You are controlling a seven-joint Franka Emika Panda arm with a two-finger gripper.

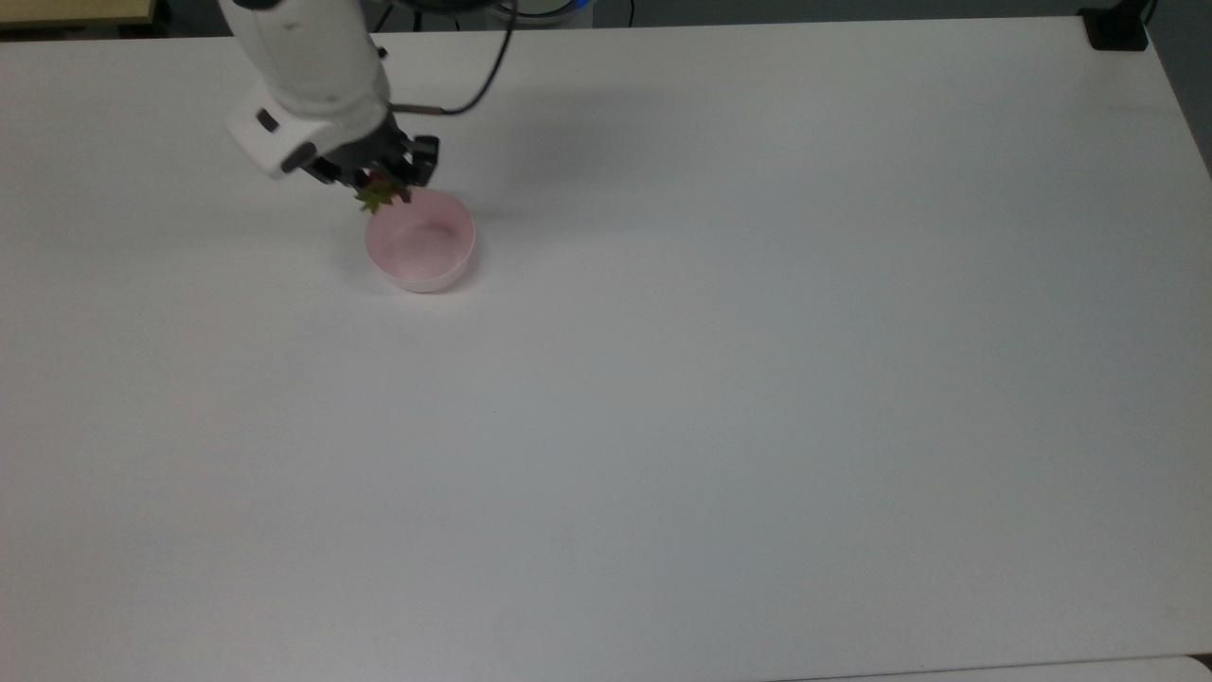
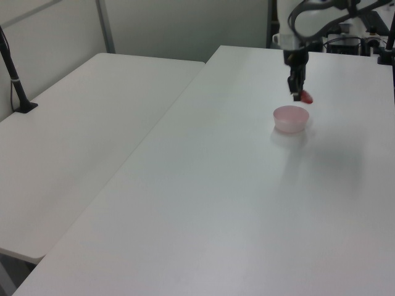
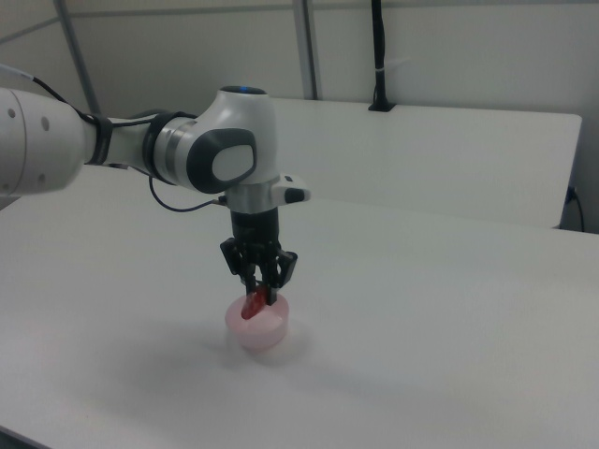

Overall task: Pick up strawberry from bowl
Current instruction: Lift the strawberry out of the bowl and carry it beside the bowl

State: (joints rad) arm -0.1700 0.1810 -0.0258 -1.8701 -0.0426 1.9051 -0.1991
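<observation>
1. Above the counter, clear of the bowl, hangs the small glossy red toy strawberry [image 1: 377, 195] [image 2: 305, 97] [image 3: 253, 307] with its green leafy cap, pinched between the jaws of the black two-finger gripper [image 1: 379, 180] [image 2: 297, 94] [image 3: 260, 292], which are closed on it.
2. From the top view, the green cap pokes out below the jaws, just over the upper-left edge of the bowl's rim.
3. From the left view, the red body sticks out to the right of the fingertips, well above the bowl.
4. Directly below and slightly aside sits the small round pale pink plastic bowl [image 1: 422, 248] [image 2: 291, 118] [image 3: 258, 326], upright on the counter, its inside bare in the top view.
5. From the right view, the strawberry hangs right over the bowl's opening, tilted with its tip pointing down.
6. Over the gripper rises the white Franka arm [image 1: 312, 66] [image 2: 308, 12] [image 3: 201, 154], with a thin black cable [image 1: 473, 90] looping beside its wrist.
7. Underneath everything spreads the wide white counter [image 1: 757, 379] [image 2: 247, 203] [image 3: 449, 346]; the bowl stands in the top view's upper left part of it.
8. Beside it, a second white counter [image 2: 80, 148] [image 3: 449, 154] carries a black clamped post [image 2: 13, 77] [image 3: 378, 56].
</observation>
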